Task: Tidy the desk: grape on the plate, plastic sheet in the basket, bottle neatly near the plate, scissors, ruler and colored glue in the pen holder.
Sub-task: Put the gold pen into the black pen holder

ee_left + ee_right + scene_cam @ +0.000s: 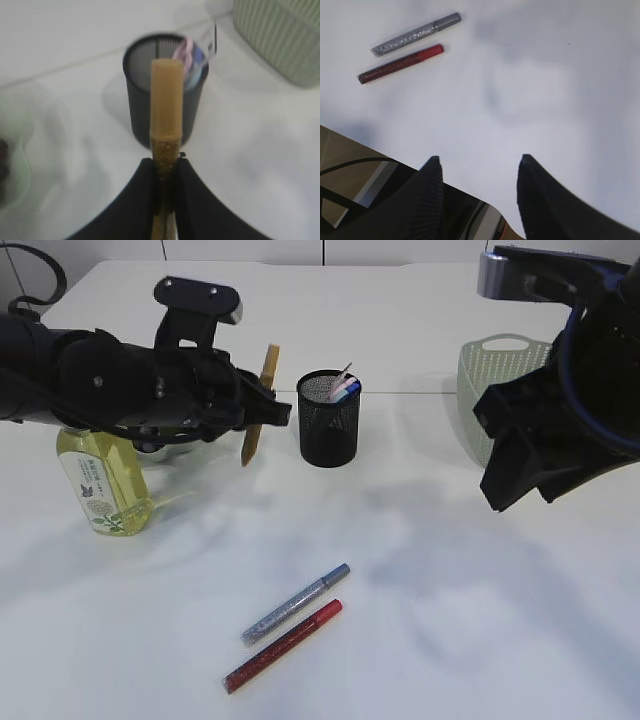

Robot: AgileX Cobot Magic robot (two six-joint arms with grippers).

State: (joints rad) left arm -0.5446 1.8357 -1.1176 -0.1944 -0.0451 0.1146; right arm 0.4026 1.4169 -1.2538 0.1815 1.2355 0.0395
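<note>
From the outside camera we see a black mesh pen holder (329, 418) standing on the white table (450, 570). We use it as our landmark. Some things already stick out of its top, but they are too small for us to name. Just left of the pen holder, the left gripper (262, 412) pinches a gold glue pen (259, 406) in the air. The pen points up and down with a small tilt. Farther left of the pen holder stands a yellow bottle (103, 483), partly behind the left arm. Right of the pen holder sits a pale green basket (492, 390). In front of the pen holder, nearer to us, a silver glue pen (295, 603) and a red glue pen (282, 646) lie side by side on the table. The right gripper (522, 468) hangs in the air, far right of the pen holder.

From the left wrist camera we see the left gripper (165, 167) squeezing the gold glue pen (166, 107) tight. Its capped end reaches toward the pen holder (165, 100). The basket (282, 37) is right of the pen holder.

From the right wrist camera we see the right gripper (477, 167) with its fingers (432, 170) spread apart and nothing between them. The silver glue pen (415, 35) and the red glue pen (400, 63) lie on the table, well apart from it. We cannot see the pen holder here.
</note>
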